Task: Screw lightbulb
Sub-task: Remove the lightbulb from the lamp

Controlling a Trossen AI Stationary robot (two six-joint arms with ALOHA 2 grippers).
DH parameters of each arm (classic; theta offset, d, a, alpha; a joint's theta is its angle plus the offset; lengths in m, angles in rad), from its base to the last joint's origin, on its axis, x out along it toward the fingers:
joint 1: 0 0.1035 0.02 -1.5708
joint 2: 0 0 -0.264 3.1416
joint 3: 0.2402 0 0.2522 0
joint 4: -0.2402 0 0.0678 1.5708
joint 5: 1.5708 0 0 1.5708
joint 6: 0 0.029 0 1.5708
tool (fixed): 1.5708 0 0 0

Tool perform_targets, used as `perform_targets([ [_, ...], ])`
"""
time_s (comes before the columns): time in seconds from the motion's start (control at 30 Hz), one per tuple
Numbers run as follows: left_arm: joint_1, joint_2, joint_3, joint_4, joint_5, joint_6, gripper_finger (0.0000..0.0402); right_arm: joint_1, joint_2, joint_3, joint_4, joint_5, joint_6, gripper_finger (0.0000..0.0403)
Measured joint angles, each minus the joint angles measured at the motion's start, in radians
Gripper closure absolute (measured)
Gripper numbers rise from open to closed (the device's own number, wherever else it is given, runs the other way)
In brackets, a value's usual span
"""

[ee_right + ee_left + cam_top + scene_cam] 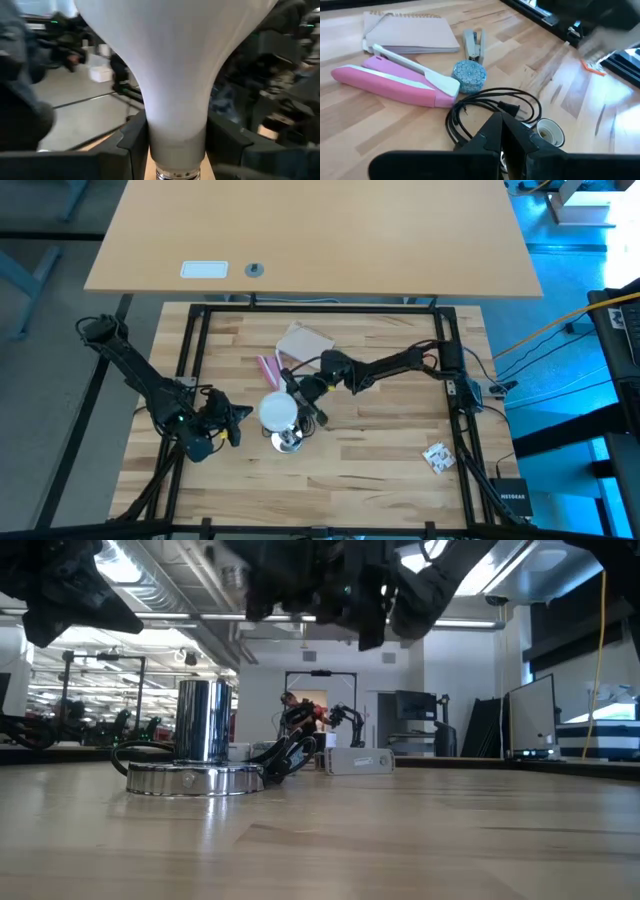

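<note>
Where the bulb is: the lightbulb is up off the bench, near its middle, just beside the shiny lamp base.
How it is held: the right hand has its two dark fingers pressed on the bulb's thin neck, one on each side, with the grey screw end poking out past them.
Left hand: the left hand sits near the bulb on its other side, and its fingers are pushed together with nothing between them.
Lamp base: a round silver foot with a tall silver tube standing straight up, and a black cord in loops beside it.
Close things: a pink case, a small blue round cap and a notebook lie just behind the base.
Open room: the front of the bench is bare wood, apart from a small packet near the right edge.
Edges: black frame bars run along both sides of the bench.
</note>
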Motion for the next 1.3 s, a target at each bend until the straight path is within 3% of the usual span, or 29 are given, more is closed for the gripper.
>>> perform_targets([
  [0.17,0.000,-0.001,0.000,0.001,-0.001,0.014,0.0401,-0.013,-0.046,0.000,-0.126,-0.110,-0.015,0.0240],
  [0.3,0.000,-0.001,0.000,0.001,-0.001,0.014,0.0401,-0.018,-0.048,0.000,-0.222,-0.127,-0.047,0.0239],
  [0.53,0.000,-0.001,0.000,0.002,-0.002,0.038,0.0401,-0.019,-0.048,0.000,-0.599,-0.119,-0.250,0.0239],
  [0.97,0.000,-0.001,0.000,0.002,-0.001,0.038,0.0401,-0.098,-0.048,0.000,-1.174,-0.241,-0.539,0.0238],
  [1.07,0.000,-0.001,0.000,0.002,-0.002,0.038,0.0401,-0.118,-0.048,0.000,-1.337,-0.203,-0.635,0.0238],
  [1.2,0.000,-0.001,0.000,0.002,-0.001,0.046,0.0401,-0.116,-0.048,0.000,-1.528,-0.028,-0.765,0.0238],
  [1.3,0.000,-0.001,0.000,0.002,-0.001,0.058,0.0401,-0.107,-0.048,0.000,-1.578,0.081,-0.804,0.0238],
])
